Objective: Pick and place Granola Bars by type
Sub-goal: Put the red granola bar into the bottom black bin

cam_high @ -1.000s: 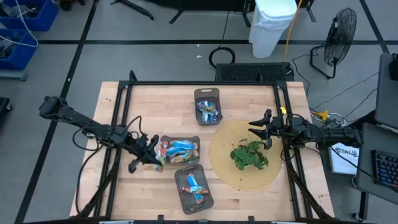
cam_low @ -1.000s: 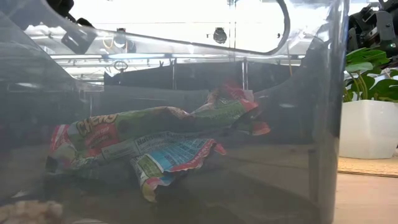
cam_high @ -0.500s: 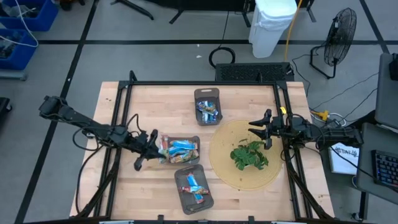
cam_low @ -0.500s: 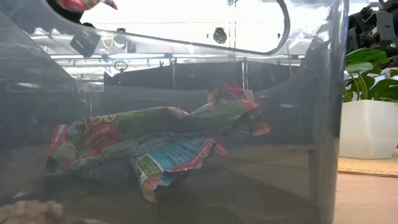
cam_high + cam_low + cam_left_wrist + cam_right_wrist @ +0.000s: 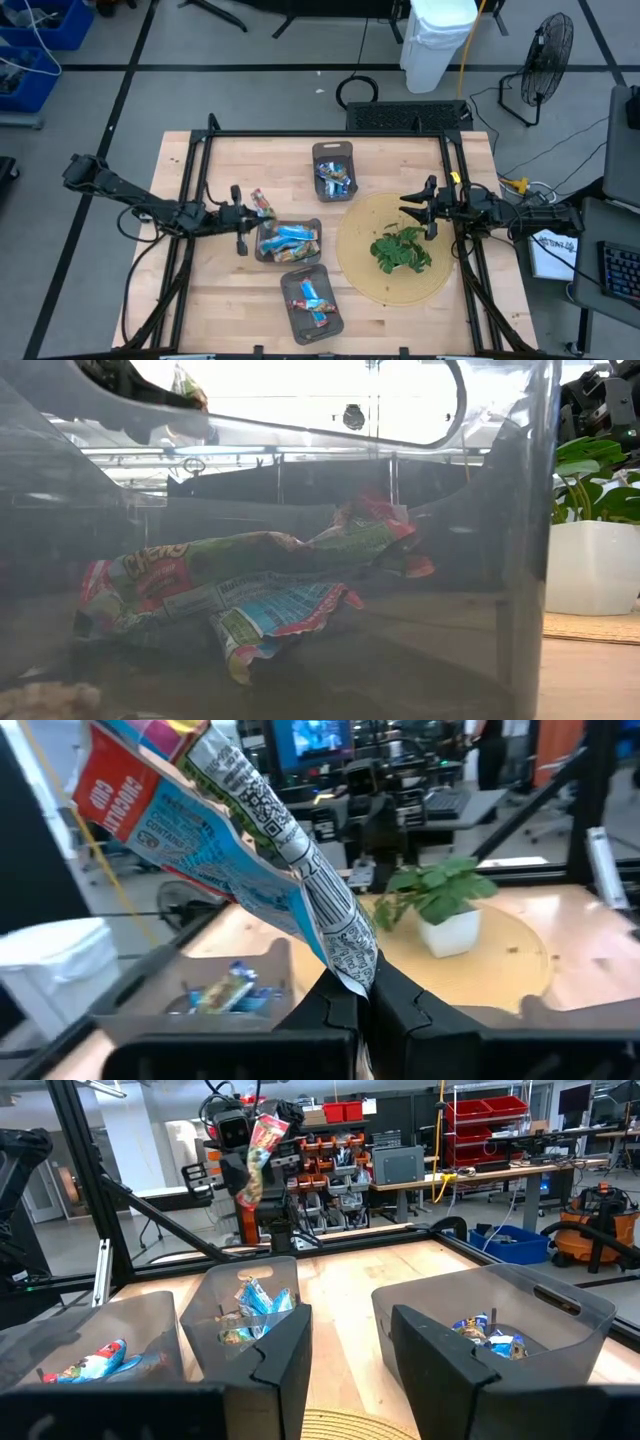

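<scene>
Left pincer closed tight on one end of a granola bar, which now sits lifted clear of the middle tray. A second ago the pincer was already high at that tray's left edge, holding the bar; half a second ago it was moving level; now the held bar hangs above bare tabletop just left of and beyond the tray. Left wrist view: wrapper pinched between the fingers, red and blue print, twisted end at the grip. Low view: the held bar shows high at upper left.

Remaining bars stay in the middle tray. Far tray and near tray each hold bars, unchanged.

Right pincer parked open over the round mat, beside the plant, not moved.
</scene>
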Tool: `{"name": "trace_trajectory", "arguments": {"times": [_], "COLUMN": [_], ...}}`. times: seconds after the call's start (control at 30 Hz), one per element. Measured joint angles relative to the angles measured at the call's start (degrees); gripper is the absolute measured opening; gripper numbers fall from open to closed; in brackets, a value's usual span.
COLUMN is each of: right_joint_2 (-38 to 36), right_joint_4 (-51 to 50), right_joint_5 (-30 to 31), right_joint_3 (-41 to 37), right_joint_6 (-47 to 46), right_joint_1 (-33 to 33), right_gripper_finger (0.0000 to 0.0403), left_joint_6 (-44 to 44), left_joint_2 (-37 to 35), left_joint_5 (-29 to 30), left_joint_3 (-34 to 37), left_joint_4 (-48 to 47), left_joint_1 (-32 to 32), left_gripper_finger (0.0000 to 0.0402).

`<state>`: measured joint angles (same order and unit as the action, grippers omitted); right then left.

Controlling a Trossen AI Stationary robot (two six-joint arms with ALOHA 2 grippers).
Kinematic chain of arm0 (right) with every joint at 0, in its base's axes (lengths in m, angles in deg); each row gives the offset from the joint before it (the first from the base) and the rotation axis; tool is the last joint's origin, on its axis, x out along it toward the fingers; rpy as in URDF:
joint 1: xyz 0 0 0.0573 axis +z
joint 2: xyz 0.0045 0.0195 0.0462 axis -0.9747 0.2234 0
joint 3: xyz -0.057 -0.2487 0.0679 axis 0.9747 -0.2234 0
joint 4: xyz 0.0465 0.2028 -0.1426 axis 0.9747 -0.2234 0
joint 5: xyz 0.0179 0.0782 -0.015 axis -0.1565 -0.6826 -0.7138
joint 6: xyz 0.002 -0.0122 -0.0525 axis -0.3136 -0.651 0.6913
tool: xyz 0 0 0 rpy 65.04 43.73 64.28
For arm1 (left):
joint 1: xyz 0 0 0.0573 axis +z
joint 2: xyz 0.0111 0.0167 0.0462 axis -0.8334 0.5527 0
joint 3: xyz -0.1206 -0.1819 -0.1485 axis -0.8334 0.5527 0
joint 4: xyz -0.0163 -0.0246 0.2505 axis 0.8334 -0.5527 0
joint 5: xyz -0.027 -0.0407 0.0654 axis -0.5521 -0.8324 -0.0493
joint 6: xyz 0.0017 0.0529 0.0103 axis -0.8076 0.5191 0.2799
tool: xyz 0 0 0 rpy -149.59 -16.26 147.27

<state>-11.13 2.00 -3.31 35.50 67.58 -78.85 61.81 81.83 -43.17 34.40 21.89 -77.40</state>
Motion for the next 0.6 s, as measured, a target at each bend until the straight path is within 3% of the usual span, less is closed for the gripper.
{"name": "trace_trajectory", "arguments": {"times": [0.33,0.6], "right_joint_2": [0.0,-0.02], "right_joint_4": [0.0,0.0], "right_joint_5": [0.0,0.0], "right_joint_3": [0.0,0.02], "right_joint_6": [0.02,0.0], "right_joint_1": [0.0,0.0], "right_gripper_finger": [0.013,0.013], "left_joint_6": [1.41,-1.95], "left_joint_2": [0.0,2.59], "left_joint_5": [1.09,-1.57], "left_joint_3": [-0.02,-2.41], "left_joint_4": [2.65,2.01], "left_joint_1": [-0.01,-0.5], "left_gripper_finger": [0.0005,0.0004]}}
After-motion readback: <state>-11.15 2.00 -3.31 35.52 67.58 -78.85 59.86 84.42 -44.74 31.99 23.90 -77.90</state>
